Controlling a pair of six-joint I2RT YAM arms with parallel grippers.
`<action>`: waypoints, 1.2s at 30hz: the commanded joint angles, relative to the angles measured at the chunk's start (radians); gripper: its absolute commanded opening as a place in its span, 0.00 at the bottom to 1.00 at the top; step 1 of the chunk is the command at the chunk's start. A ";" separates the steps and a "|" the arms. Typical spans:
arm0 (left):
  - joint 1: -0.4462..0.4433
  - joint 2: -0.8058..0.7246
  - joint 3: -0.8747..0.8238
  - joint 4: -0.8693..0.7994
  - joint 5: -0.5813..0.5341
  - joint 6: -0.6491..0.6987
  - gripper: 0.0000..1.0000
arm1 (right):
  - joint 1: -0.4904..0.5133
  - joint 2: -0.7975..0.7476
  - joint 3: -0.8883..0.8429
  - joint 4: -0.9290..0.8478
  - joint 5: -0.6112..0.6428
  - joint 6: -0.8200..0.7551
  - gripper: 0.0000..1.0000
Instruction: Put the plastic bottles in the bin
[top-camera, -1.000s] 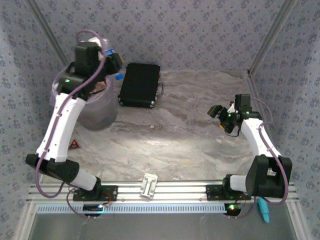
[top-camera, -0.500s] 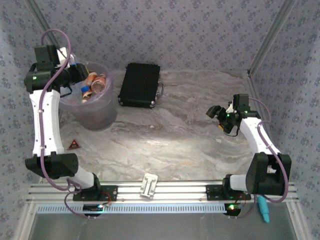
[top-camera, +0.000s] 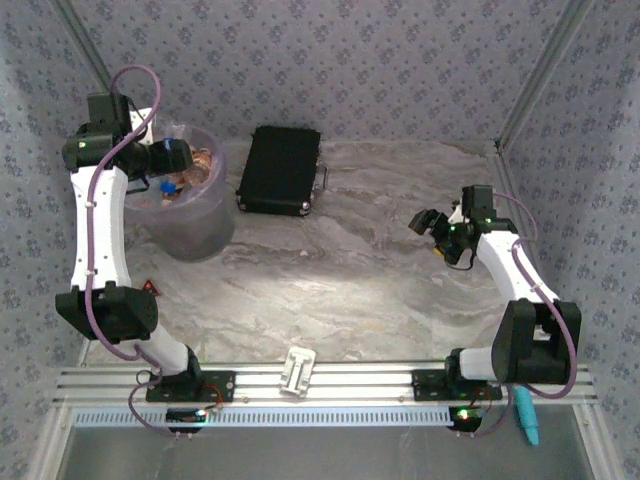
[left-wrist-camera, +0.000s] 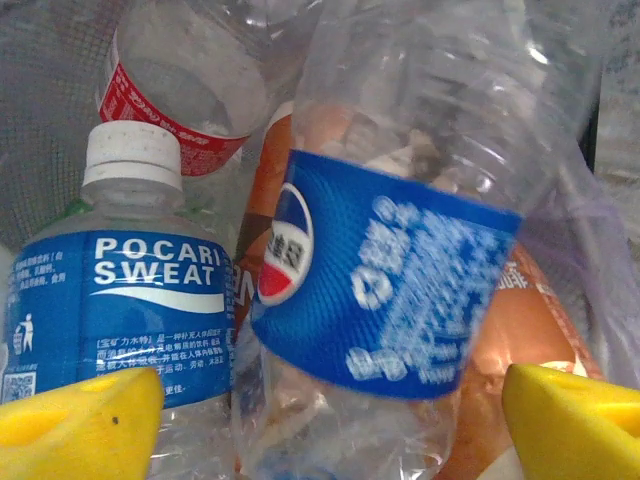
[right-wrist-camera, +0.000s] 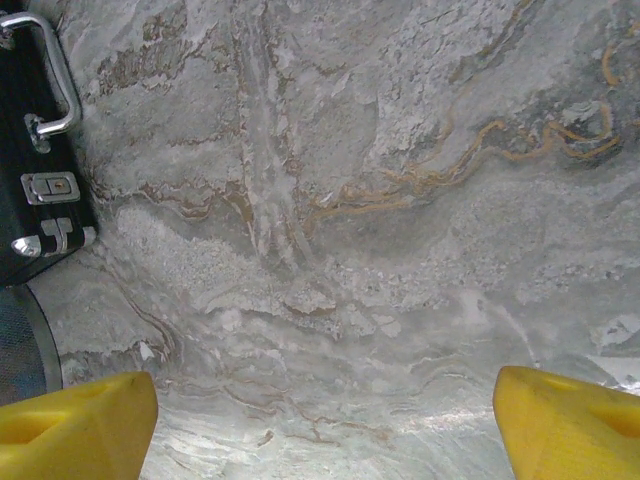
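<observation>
Swung upright along the table's left edge since a second ago, when slanted across the bin (top-camera: 196, 238) and hiding most of its mouth: left arm (top-camera: 100, 235), with left end effector (top-camera: 172, 158) now hanging over the bin's open top. Shifted only slightly in the same span: right arm (top-camera: 510, 270). At the near edge, bolted side by side on a metal rail (top-camera: 350, 385): both arm bases. Farther in, close to the left edge, lying flat: small red triangle (top-camera: 150, 290). Toward the right edge, about mid-depth: right end effector (top-camera: 426, 222), spread wide above bare marbled table (top-camera: 340, 290), pinching nothing. Through its wrist camera: yellow pads (right-wrist-camera: 70, 425) in the two lower corners and the handled edge of the black case (right-wrist-camera: 30, 205) at the left. At the far-left corner: bin, translucent lilac, upright, holding the plastic bottles (top-camera: 198, 170). Above them: left end effector (left-wrist-camera: 325, 420), spread wide too, gripping nothing. Between its pads (left-wrist-camera: 80, 425), tilted, slightly blurred, touching neither: clear Pepsi bottle (left-wrist-camera: 390, 290). Left of it, white cap toward the view's top: Pocari Sweat bottle (left-wrist-camera: 130, 290). Behind these: red-labelled bottle (left-wrist-camera: 175, 95). Underneath: orange-labelled bottle (left-wrist-camera: 535, 325). Just beside the bin along the far edge, flat: black case (top-camera: 280, 170).
</observation>
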 joint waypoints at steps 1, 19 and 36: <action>0.000 -0.037 0.011 0.002 0.007 0.013 0.97 | 0.013 0.011 0.033 0.001 0.010 0.007 0.89; -0.187 -0.542 -0.294 0.105 -0.365 -0.254 0.90 | 0.036 0.037 0.049 0.012 0.006 0.030 0.89; -0.200 -0.925 -1.294 0.741 -0.405 -0.463 0.86 | 0.044 0.019 0.059 -0.009 0.014 0.027 0.89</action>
